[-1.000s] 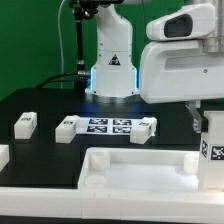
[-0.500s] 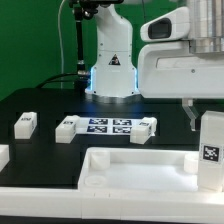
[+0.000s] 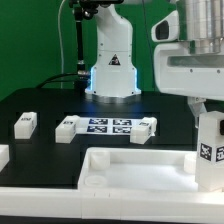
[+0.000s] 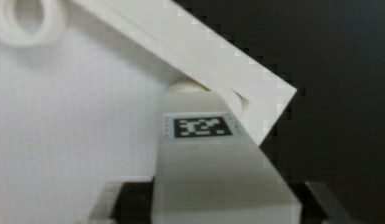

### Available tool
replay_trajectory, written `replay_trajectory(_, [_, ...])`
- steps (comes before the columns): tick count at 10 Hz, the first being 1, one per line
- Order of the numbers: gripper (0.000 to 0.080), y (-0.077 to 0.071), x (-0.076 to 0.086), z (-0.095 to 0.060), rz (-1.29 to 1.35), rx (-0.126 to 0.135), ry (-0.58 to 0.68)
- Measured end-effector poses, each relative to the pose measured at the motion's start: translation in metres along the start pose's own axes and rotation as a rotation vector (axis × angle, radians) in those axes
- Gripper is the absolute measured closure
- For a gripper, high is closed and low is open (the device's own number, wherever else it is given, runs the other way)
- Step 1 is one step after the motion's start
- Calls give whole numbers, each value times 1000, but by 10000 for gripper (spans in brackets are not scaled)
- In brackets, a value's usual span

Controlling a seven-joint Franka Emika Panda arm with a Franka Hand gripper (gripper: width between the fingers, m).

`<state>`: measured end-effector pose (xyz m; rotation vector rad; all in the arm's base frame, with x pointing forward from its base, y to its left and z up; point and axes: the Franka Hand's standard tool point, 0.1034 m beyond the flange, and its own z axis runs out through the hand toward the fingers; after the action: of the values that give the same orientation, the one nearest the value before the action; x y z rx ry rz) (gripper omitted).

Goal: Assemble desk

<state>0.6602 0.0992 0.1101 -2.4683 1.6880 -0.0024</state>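
My gripper (image 3: 207, 116) is shut on a white square-section desk leg (image 3: 210, 145) with a black-and-white tag and holds it upright over the right-hand end of the white rimmed desk panel (image 3: 130, 168). In the wrist view the leg (image 4: 210, 160) sits between my two dark fingers (image 4: 139, 200), its far end at the panel's rim (image 4: 207, 55). A round corner socket (image 4: 29, 25) shows farther along the panel. Whether the leg touches the panel cannot be told.
Three loose white legs lie on the black table: one (image 3: 25, 123) at the exterior view's left, and two (image 3: 65, 128) (image 3: 146, 127) at either end of the marker board (image 3: 108, 125). Another white part (image 3: 3, 155) lies at the left edge. The robot base (image 3: 110, 60) stands behind.
The arm's wrist has turned in place. The held leg has stayed over the panel's right end, moving only slightly.
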Motion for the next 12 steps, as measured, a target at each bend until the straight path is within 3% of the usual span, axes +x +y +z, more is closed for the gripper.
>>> replay_trajectory(5, [502, -1, -3, 1, 102, 5, -12])
replay_trajectory(6, [321, -1, -3, 1, 66, 5, -12])
replay_trajectory(7, [208, -1, -3, 1, 42, 4, -12])
replay_trajectory(8, [208, 0, -4, 0, -53, -7, -16])
replay_trajectory(9, [161, -1, -6, -1, -152, -9, -16])
replay_trajectory(12, [153, -1, -5, 0, -376, -7, -17])
